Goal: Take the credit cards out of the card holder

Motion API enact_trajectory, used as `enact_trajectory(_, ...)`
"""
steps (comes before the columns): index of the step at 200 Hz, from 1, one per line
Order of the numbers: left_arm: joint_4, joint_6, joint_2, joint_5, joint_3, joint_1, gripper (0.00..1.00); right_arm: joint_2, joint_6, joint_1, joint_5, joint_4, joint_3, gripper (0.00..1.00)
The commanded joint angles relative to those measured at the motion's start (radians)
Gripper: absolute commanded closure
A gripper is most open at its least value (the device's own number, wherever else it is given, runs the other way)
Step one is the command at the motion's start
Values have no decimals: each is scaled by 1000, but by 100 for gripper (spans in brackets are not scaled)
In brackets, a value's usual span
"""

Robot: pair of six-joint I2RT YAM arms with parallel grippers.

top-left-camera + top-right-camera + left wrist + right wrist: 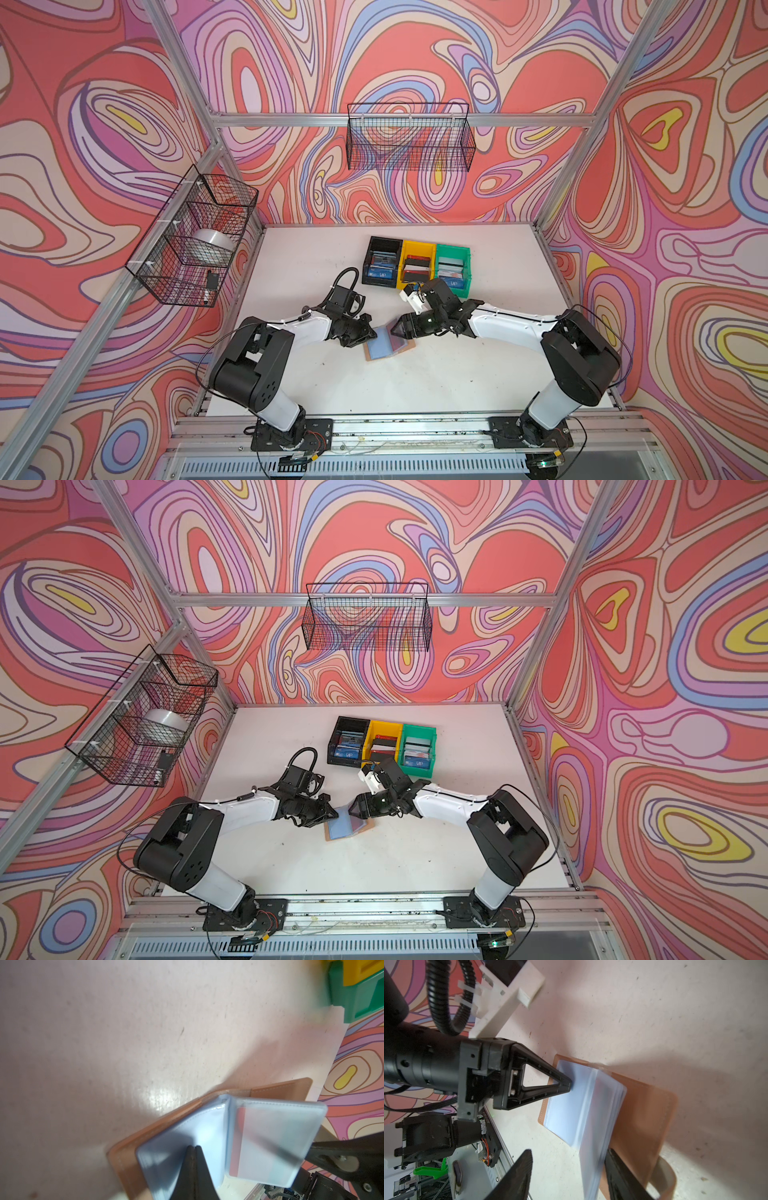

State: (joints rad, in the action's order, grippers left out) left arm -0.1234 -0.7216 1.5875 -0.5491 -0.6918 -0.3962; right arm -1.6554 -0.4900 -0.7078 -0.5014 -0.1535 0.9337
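Card holder (380,345), tan leather-look, pale blue clear sleeves (274,1138): open on white tabletop (457,374). Red plastic credit card (236,1157): inside raised sleeve. Left gripper (194,1148): tips together, pressing flat page. Right gripper (569,1152): jaws apart astride raised sleeve

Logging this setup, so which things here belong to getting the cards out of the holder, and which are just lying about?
Job: card holder, open; red card in the raised sleeve; left claw, shut, tip on the flat sleeves; right claw, open around the raised sleeve.
Lying about: black bin; yellow bin; green bin; back basket; side basket.
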Motion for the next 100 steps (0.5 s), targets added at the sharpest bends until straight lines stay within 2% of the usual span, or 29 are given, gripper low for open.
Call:
enact_trajectory(1,-9,3,25,6,15,7,100,-13,3,-4,9,1,-8,41)
enact_trajectory(100,-15,7,29,12,12,8,100,-80,-28,-4,-90,94,-10,42)
